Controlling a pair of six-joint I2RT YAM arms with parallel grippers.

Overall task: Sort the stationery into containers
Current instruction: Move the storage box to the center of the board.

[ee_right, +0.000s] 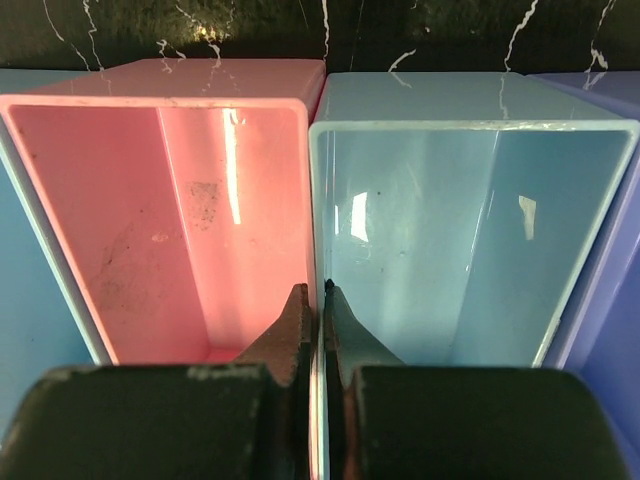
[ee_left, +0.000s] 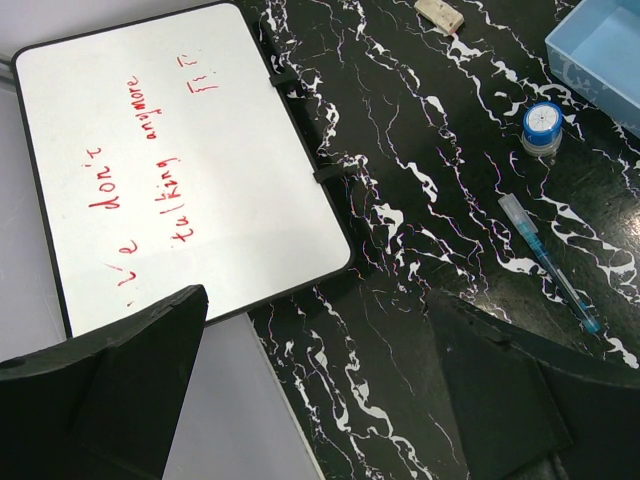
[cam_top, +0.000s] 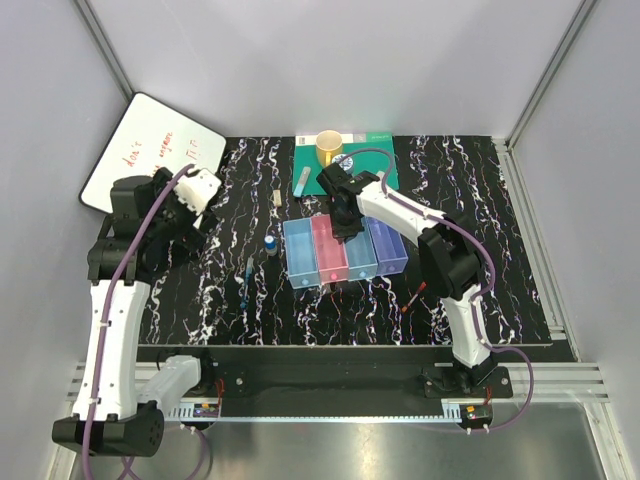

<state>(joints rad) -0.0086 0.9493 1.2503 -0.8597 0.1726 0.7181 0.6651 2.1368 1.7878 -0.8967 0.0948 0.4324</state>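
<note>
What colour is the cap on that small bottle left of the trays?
Blue with a white top; the bottle shows best in the left wrist view.

Whiteboard [cam_top: 150, 145] leans left; yellow cup [cam_top: 329, 148] on green mat [cam_top: 392, 160].

The black marble-patterned table top with white veining [cam_top: 480, 200] carries, near its centre, a row of four joined translucent plastic trays [cam_top: 300, 262], coloured light blue, pink, light blue and purple. Taken from that row, a small blue-capped bottle [cam_top: 271, 243] stands close by at 9 o'clock, a thin blue pen [cam_top: 246, 280] lies at 8 o'clock, a beige block eraser [cam_top: 277, 199] at 11 o'clock and a slim red pen [cam_top: 412, 300] at 4 o'clock. A green rectangular mat [cam_top: 306, 155] lies at 12 o'clock by the far edge, and a black-framed whiteboard with red handwriting [cam_top: 150, 150] sits at 10 o'clock, at the far left corner.
</note>
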